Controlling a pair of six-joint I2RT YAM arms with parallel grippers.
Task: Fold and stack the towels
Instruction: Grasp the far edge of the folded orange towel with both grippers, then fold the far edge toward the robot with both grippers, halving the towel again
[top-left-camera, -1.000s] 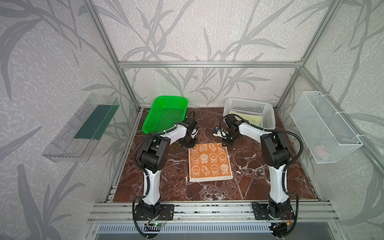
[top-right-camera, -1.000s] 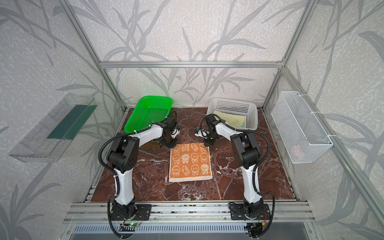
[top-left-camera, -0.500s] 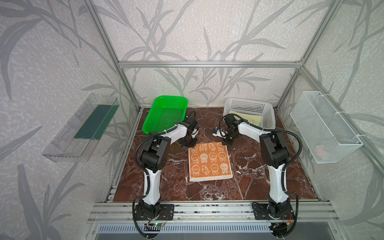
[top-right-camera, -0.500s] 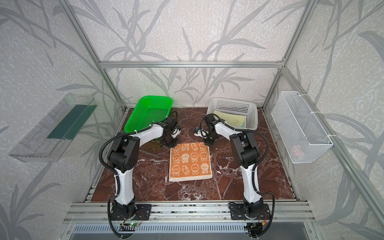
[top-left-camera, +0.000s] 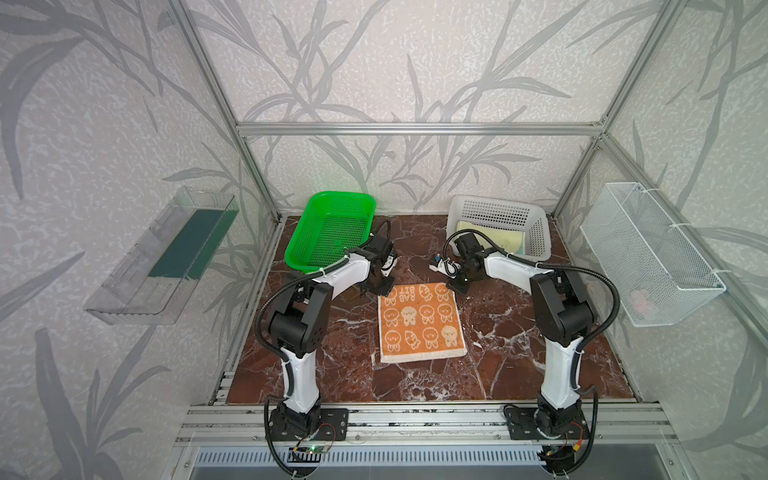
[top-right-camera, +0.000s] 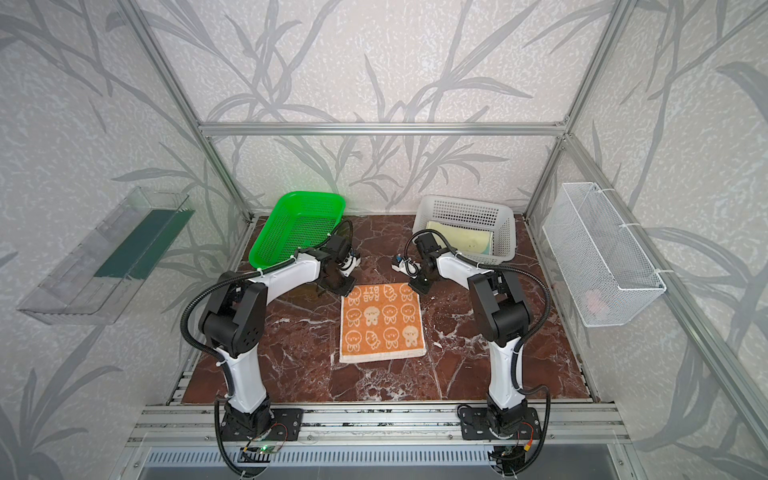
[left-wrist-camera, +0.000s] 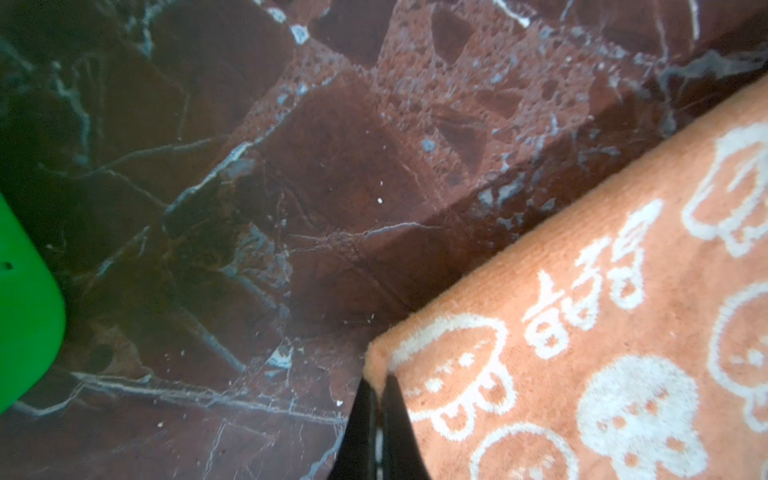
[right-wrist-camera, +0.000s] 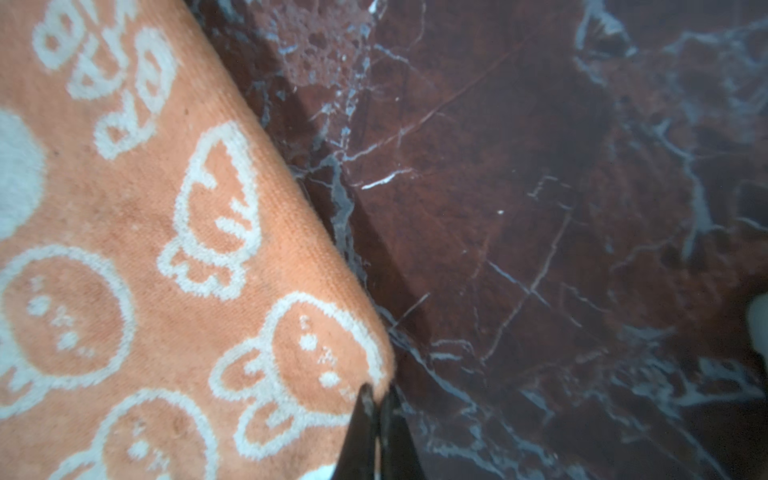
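An orange-cream towel with small cartoon faces (top-left-camera: 419, 322) (top-right-camera: 382, 322) lies flat in the middle of the marble table. My left gripper (top-left-camera: 380, 289) (top-right-camera: 341, 291) sits low at its far left corner. In the left wrist view the left gripper (left-wrist-camera: 377, 388) is shut, pinching that corner of the towel (left-wrist-camera: 602, 332). My right gripper (top-left-camera: 454, 289) (top-right-camera: 417, 287) sits at the far right corner. In the right wrist view the right gripper (right-wrist-camera: 378, 392) is shut on the corner of the towel (right-wrist-camera: 145, 249). A pale yellow towel (top-left-camera: 494, 239) (top-right-camera: 461, 237) lies in the white basket.
A green basket (top-left-camera: 332, 232) (left-wrist-camera: 25, 311) stands tilted at the back left, close behind my left arm. The white basket (top-left-camera: 498, 203) stands at the back right. A wire basket (top-left-camera: 648, 257) hangs on the right wall and a clear tray (top-left-camera: 166, 257) on the left wall.
Both grippers have closed on the towel's far corners. The arms have hardly moved and the towel lies as before.
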